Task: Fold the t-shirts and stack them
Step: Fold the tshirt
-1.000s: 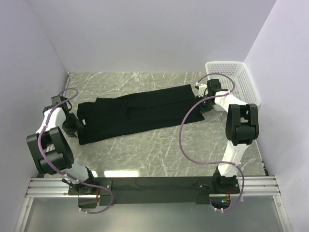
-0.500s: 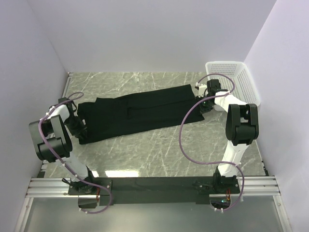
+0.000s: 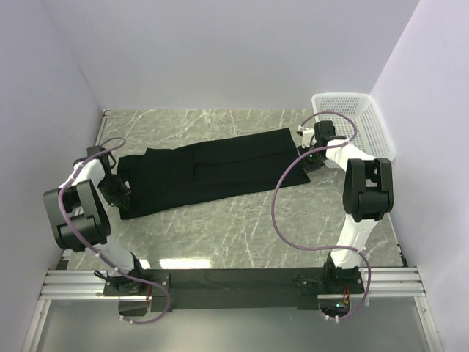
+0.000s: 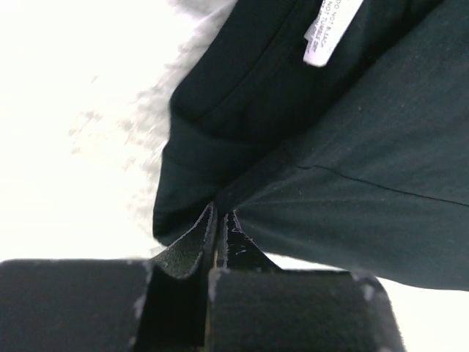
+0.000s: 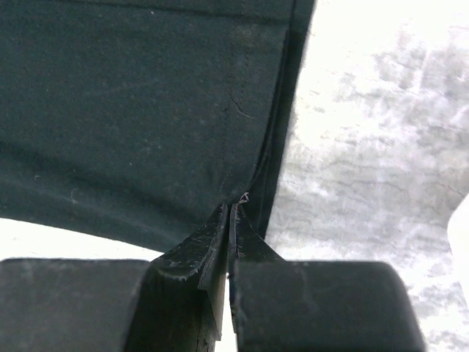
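Over the last second the left arm's elbow had shifted a little away from the near edge, while the left gripper [image 3: 117, 192] stayed at the left end of the t-shirt [image 3: 212, 170]; the right arm had not moved. The black t-shirt lay folded into a long strip across the marble table [image 3: 242, 220], running from near left to far right. In the left wrist view the left gripper [image 4: 220, 216] was pinched tight on a fold of cloth, with the white neck label [image 4: 330, 29] beyond it. The right gripper [image 5: 231, 205] was likewise clamped together on the shirt's hemmed right edge, just left of the white basket [image 3: 359, 125] in the far right corner.
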Controlling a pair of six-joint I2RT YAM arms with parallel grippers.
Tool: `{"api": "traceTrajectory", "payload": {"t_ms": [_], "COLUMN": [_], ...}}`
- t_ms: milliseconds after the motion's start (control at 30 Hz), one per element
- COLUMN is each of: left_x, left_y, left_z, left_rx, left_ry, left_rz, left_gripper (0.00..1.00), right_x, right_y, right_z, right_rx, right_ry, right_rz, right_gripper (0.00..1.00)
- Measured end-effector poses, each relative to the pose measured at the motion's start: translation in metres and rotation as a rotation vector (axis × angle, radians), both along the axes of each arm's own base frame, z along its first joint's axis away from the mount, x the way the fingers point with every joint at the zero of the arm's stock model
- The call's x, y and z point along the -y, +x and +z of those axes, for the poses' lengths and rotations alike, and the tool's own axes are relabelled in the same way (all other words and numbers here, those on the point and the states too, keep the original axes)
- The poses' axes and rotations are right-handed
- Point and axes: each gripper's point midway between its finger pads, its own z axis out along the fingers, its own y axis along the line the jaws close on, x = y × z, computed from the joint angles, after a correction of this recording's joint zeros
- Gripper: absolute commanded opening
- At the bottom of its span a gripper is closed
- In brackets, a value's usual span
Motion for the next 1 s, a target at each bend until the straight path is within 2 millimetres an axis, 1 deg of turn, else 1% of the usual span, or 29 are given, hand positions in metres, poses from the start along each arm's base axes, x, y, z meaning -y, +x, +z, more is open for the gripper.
{"api": "traceTrajectory", "payload": {"t_ms": [200, 300, 533, 800, 1000], "left_x": [-0.001, 0.002, 0.009, 0.012, 0.007], "left_y": [-0.004, -0.009, -0.024, -0.034, -0.034], "left_z": [0.025, 0.031, 0.024, 0.024, 0.024], "left_rx": [0.06, 0.072, 0.03, 0.015, 0.012], "left_ry": [0.036, 0.034, 0.014, 0.008, 0.01], "left_rz": [0.072, 0.104, 0.133, 0.156, 0.18], "left_gripper": [0.01, 0.01, 0.01, 0.01, 0.01], "right_x": [0.005, 0.007, 0.008, 0.011, 0.011], "right_y": [-0.005, -0.006, -0.005, -0.013, -0.011], "right_z": [0.006, 0.009, 0.009, 0.009, 0.013], "right_rx": [0.023, 0.034, 0.047, 0.05, 0.068], "right_ry": [-0.025, -0.034, -0.04, -0.056, -0.056], "right_rz": [-0.012, -0.016, -0.019, -0.026, -0.025], "right_gripper": [0.02, 0.0, 0.0, 0.0, 0.0]}}
